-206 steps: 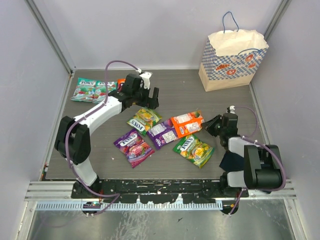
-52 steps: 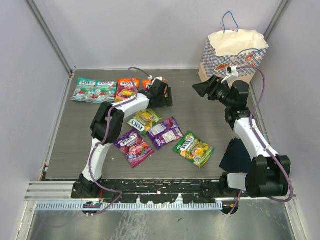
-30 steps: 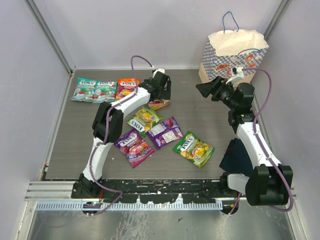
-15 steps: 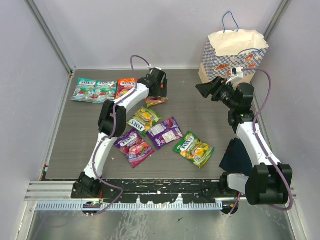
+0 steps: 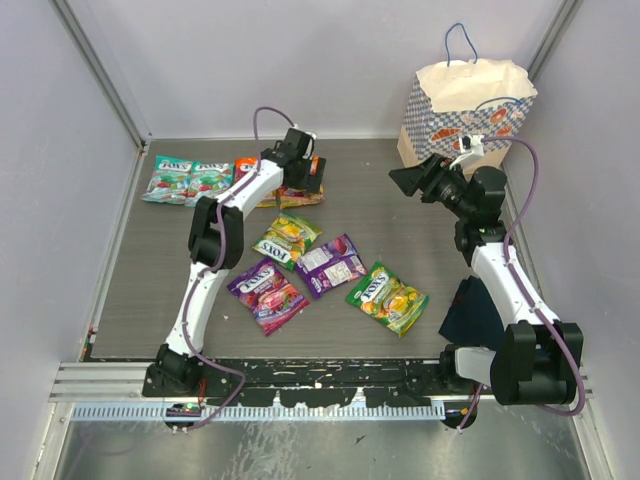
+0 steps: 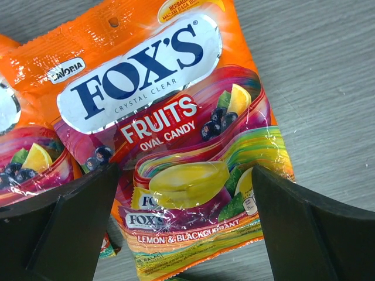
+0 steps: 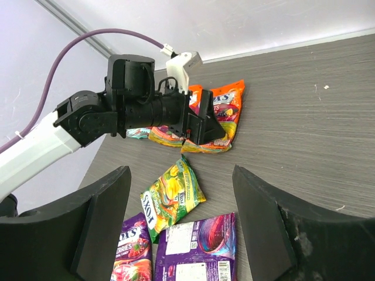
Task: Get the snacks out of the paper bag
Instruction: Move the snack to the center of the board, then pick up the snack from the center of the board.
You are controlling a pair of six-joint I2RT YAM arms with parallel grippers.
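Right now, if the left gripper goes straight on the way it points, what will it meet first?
The left gripper would meet the orange Fox's Fruits packet, lying flat on the table; how close is unclear.

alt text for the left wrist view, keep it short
An orange Fox's Fruits Oval Candy packet lies flat on the grey table, framed by the two black fingers of the open left pincer. Part of a second orange packet shows at the left edge.
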